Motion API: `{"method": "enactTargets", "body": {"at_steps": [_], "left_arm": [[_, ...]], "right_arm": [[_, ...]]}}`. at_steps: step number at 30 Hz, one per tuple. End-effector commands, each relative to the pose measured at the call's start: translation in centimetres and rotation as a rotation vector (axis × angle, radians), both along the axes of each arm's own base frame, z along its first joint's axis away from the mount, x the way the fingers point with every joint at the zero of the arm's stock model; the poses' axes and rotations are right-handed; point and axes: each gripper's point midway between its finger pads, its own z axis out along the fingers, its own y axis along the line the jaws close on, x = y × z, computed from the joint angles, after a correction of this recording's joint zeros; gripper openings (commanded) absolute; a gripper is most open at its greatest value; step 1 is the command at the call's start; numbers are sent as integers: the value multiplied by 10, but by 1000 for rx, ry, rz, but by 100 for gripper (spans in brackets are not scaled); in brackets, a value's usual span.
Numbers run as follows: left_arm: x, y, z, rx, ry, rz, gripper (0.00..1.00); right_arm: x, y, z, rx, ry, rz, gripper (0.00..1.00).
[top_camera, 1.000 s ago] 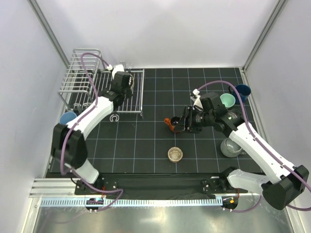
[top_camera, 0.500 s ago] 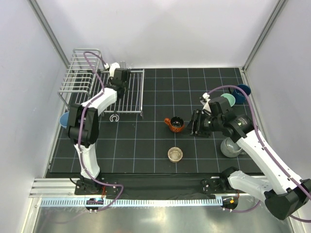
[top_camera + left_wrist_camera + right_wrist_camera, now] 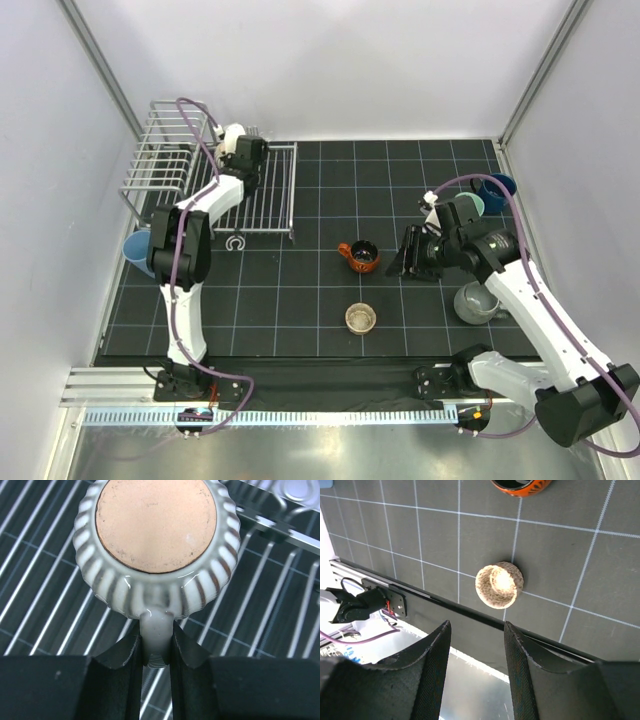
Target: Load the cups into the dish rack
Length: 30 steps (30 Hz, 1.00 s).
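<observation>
My left gripper reaches over the silver wire dish rack. In the left wrist view it is shut on the handle of the ribbed cream cup, which hangs bottom-up just above the rack's slats. My right gripper is open and empty, to the right of the orange-brown cup, apart from it. Its wrist view shows the open gripper above the small tan cup and the orange-brown cup's edge.
The tan cup stands on the mat's near middle. A grey cup sits under my right forearm. Pale green and dark blue cups are far right. A light blue tumbler stands left, before the rack's basket end.
My right gripper drew back to the right. My left arm stretched farther back over the rack with the cream cup.
</observation>
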Motion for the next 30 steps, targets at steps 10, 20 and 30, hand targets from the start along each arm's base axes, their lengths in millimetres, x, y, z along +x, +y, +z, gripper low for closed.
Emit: {"method": "enactTargets", "body": {"at_steps": [10, 20, 30], "left_arm": [[24, 58, 51, 69, -188, 241, 0], [21, 77, 31, 106, -158, 319, 0], [19, 90, 20, 92, -117, 359, 1]], "right_arm": [[10, 1, 4, -4, -18, 42, 48], [13, 1, 3, -14, -14, 45, 49], [15, 0, 3, -13, -12, 35, 49]]}}
